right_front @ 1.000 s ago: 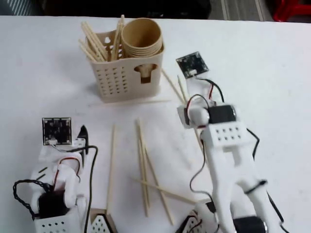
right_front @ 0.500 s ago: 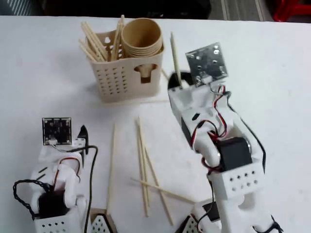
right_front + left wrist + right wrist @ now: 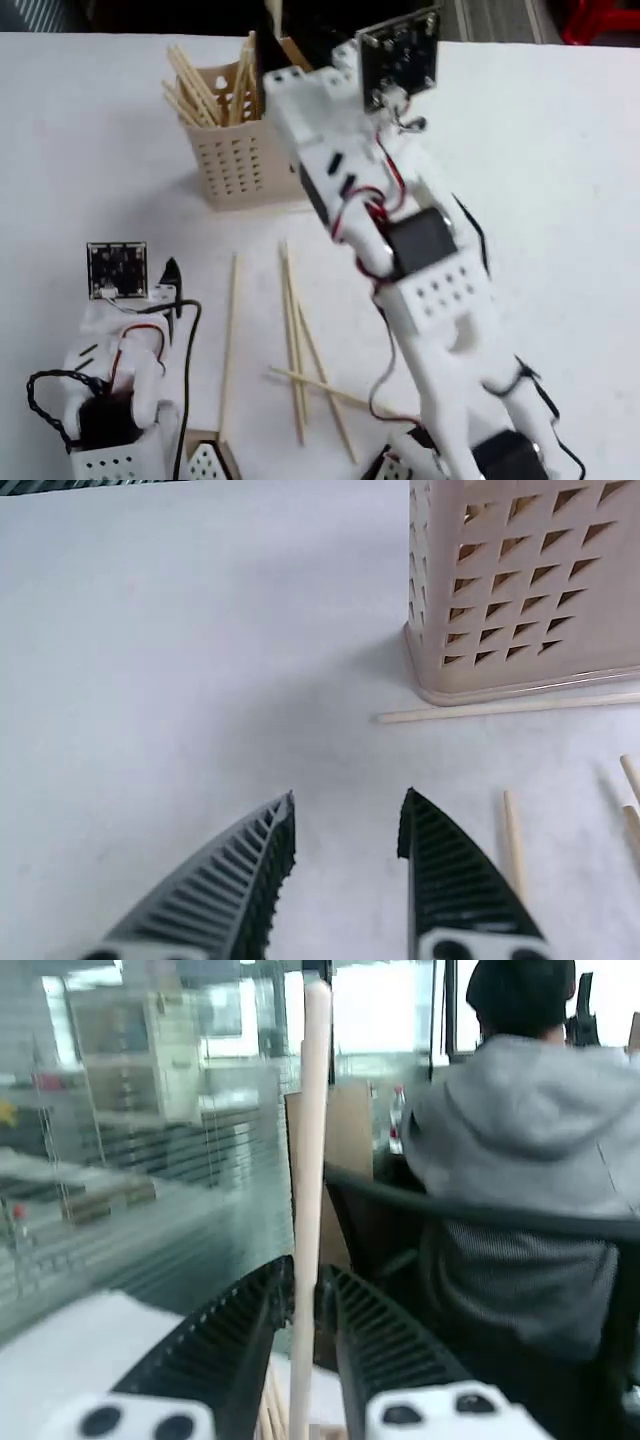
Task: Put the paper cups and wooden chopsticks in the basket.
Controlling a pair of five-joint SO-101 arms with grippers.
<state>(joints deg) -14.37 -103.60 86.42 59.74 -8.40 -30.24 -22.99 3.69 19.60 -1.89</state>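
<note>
Matt cream perforated plastic basket [image 3: 520,590], smooth pale wooden chopstick [image 3: 313,1110], matt white table [image 3: 150,630], ribbed black plastic left end effector [image 3: 347,810]

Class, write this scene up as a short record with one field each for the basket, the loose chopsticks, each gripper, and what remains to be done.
Basket: the basket stands on the table with upright chopsticks in it
On the table: several loose chopsticks lie flat in front of the basket
Left arm: left gripper open and empty, low over the table, facing the basket
Right arm: right gripper shut on the held chopstick, raised over the basket in the high view
Remaining: the loose chopsticks
</note>
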